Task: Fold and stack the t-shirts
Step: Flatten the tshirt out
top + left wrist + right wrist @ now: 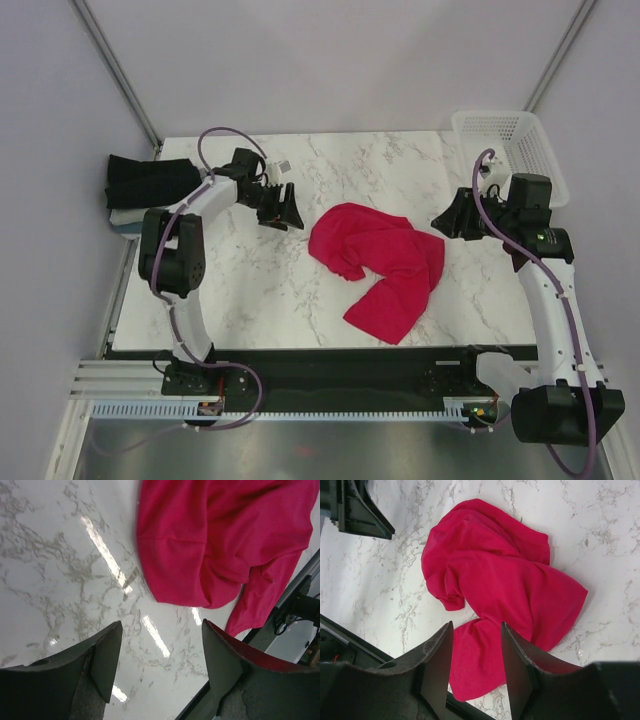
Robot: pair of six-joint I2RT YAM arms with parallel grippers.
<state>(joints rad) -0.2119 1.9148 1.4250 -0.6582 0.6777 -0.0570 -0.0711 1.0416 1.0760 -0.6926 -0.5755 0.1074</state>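
A crimson-red t-shirt point(380, 262) lies crumpled in the middle of the marble table; it also shows in the left wrist view point(215, 540) and the right wrist view point(505, 585). A stack of folded shirts sits at the far left: a black one point(145, 180) on top, pale grey-white point(128, 215) and blue edges beneath. My left gripper point(290, 212) is open and empty, just left of the red shirt. My right gripper point(445, 222) is open and empty, just right of the shirt. In the wrist views both grippers point(161, 645) point(477, 647) hold nothing.
A white plastic mesh basket point(510, 150) stands at the back right corner. The table's near edge meets a black strip point(330, 365). Grey walls enclose the back and sides.
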